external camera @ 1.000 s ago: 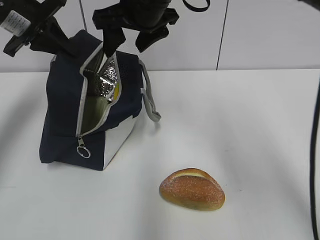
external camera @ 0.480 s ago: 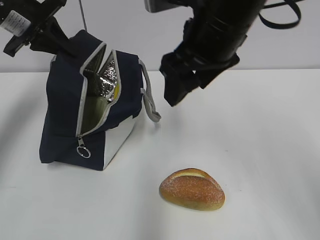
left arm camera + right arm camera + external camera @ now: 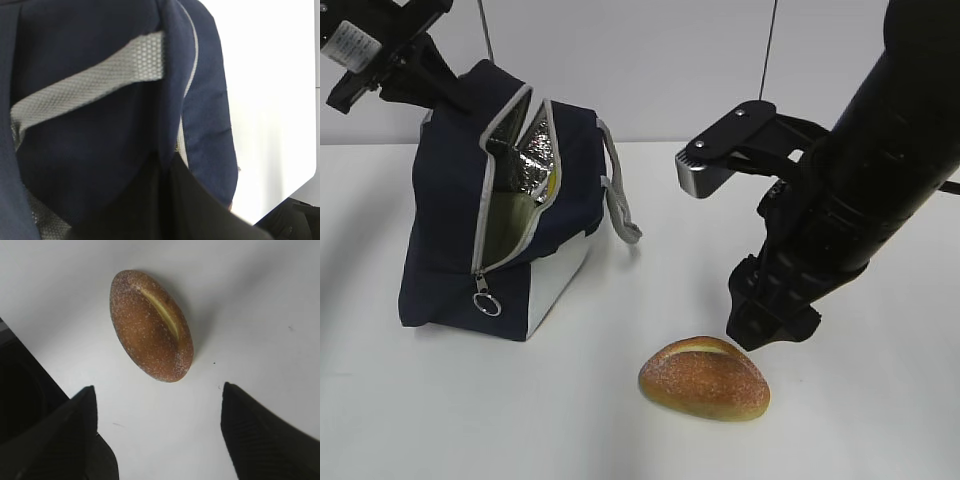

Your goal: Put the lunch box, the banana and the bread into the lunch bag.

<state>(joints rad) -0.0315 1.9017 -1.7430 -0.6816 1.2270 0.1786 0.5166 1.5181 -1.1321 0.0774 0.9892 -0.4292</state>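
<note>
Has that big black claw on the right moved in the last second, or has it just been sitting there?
Yes. The right gripper has swung from above the boxy navy-blue fabric lunch bag rightward and down, now open beside the golden-brown crusty bread roll.

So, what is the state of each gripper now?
Left gripper: shut on the lunch bag, at its top edge.
Right gripper: open, holding nothing, above the bread.

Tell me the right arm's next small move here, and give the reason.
Probably lower the open right gripper straight over the golden-brown oval bread roll and close. The roll lies alone on the white table, just ahead of the spread fingers, while the unzipped navy-blue fabric lunch bag waits.
</note>
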